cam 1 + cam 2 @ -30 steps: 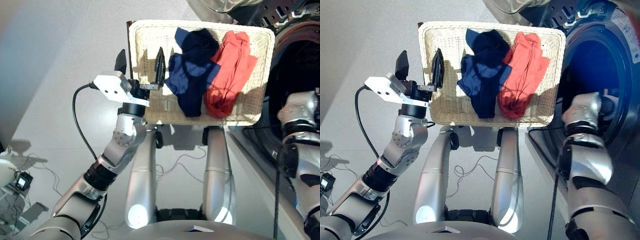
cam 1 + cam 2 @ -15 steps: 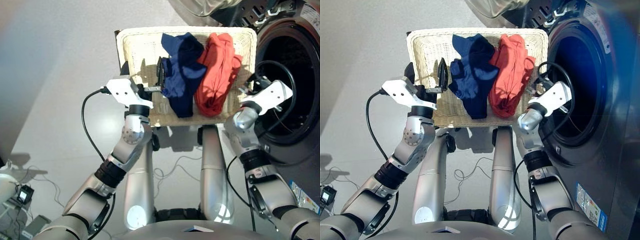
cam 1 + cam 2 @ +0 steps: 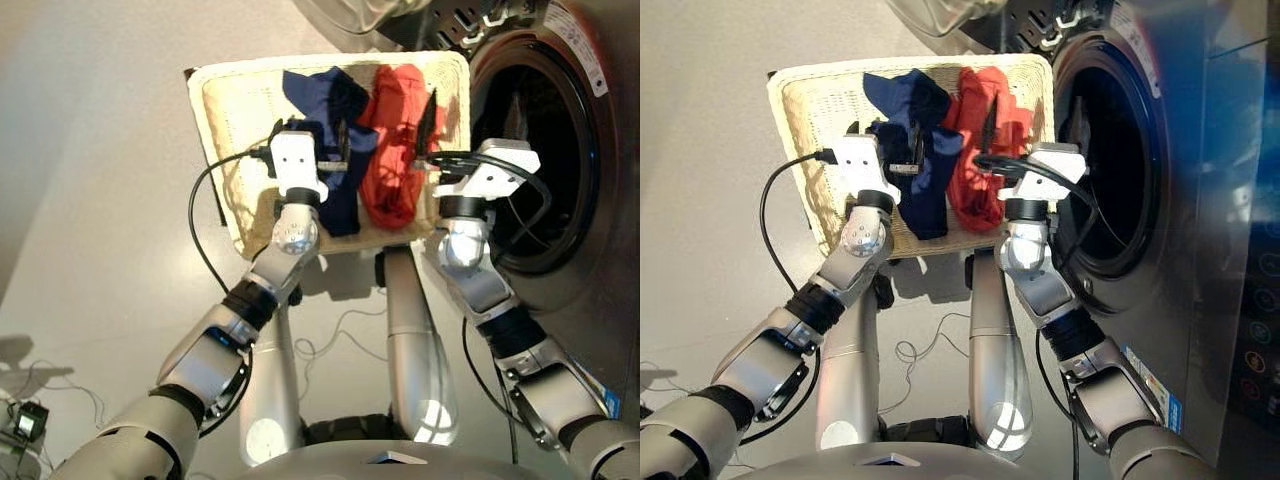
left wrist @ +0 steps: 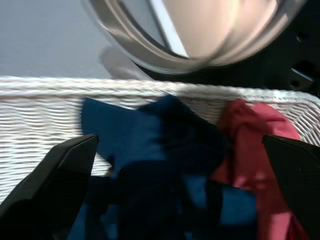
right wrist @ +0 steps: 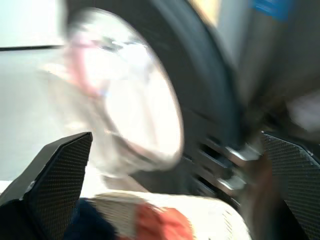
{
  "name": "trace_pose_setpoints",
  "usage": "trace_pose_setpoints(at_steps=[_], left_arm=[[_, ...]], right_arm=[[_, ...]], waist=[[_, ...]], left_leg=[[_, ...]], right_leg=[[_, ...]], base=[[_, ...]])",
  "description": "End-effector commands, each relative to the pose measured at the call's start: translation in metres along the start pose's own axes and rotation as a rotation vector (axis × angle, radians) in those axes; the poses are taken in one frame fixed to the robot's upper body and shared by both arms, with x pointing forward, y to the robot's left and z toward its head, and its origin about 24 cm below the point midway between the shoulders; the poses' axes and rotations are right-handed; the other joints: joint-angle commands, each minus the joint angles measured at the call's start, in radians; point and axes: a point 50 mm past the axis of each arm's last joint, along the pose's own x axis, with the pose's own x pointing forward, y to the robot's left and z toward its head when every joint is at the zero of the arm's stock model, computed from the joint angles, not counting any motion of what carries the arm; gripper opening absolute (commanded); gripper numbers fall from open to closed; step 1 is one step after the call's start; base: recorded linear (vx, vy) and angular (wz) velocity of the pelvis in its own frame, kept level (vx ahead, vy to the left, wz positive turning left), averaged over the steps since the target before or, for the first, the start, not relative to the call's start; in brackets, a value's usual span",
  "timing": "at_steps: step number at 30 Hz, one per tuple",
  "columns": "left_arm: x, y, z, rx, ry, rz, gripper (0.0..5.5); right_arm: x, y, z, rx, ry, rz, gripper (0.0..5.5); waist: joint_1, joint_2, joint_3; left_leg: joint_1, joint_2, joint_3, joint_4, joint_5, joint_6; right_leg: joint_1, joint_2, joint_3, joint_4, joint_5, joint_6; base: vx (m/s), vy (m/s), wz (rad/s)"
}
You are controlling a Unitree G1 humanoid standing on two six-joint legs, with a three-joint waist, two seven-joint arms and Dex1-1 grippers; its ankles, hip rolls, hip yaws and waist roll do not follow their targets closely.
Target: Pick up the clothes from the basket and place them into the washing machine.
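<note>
The cream wicker basket (image 3: 225,150) holds the clothes: a navy garment (image 3: 343,205) in the middle and a red-orange one (image 3: 392,160) on the right. My left gripper (image 3: 885,140) hovers open over the navy garment, its fingers (image 4: 55,180) wide apart with nothing between them. Over the basket's right edge beside the red-orange garment (image 4: 250,145), my right gripper (image 3: 1032,125) is open and empty too. The washing machine's dark drum mouth (image 3: 1110,170) gapes just right of the basket.
The machine's round glass door (image 4: 200,30) stands swung open behind the basket's far rim. A black cable (image 3: 205,200) loops from my left wrist. Loose wires (image 3: 345,325) lie on the grey floor below the basket.
My left gripper has swung right from the basket's left part to above the navy garment. My right arm has risen to the basket's right edge. The camera has turned too.
</note>
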Motion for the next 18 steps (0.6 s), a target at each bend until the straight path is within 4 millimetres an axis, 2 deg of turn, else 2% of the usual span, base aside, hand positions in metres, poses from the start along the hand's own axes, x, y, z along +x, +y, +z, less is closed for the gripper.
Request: trace_pose_setpoints(at_steps=[1,11,13,18], left_arm=[[0.012,-0.010,0.004,0.002,0.009,-0.011,5.50],[0.032,0.005,-0.008,0.070,0.150,0.105,5.50],[0.032,0.013,-0.017,0.049,0.215,0.164,5.50],[0.031,0.023,-0.025,-0.001,0.286,0.242,5.50]], right_arm=[[0.010,0.018,0.031,0.086,-0.148,0.054,5.50],[0.018,0.045,0.058,0.204,-0.237,0.175,5.50],[0.018,0.051,0.061,0.239,-0.239,0.193,5.50],[0.018,0.056,0.065,0.269,-0.242,0.217,5.50]], waist=[[0.011,-0.041,-0.012],[-0.009,-0.062,-0.012],[-0.012,-0.065,-0.012],[-0.015,-0.067,-0.012]], left_leg=[[-0.040,0.000,-0.023,0.127,-0.081,-0.013],[-0.130,0.020,-0.025,0.189,-0.096,-0.021],[-0.145,0.022,-0.023,0.201,-0.099,-0.021],[-0.162,0.026,-0.026,0.211,-0.101,-0.020]], right_leg=[[0.009,0.015,-0.006,-0.084,0.101,0.033],[-0.069,0.029,-0.004,-0.052,0.104,0.036],[-0.086,0.032,-0.007,-0.041,0.103,0.035],[-0.103,0.038,-0.014,-0.031,0.102,0.035]], base=[[0.000,0.000,0.000],[0.000,0.000,0.000],[0.000,0.000,0.000],[0.000,0.000,0.000]])
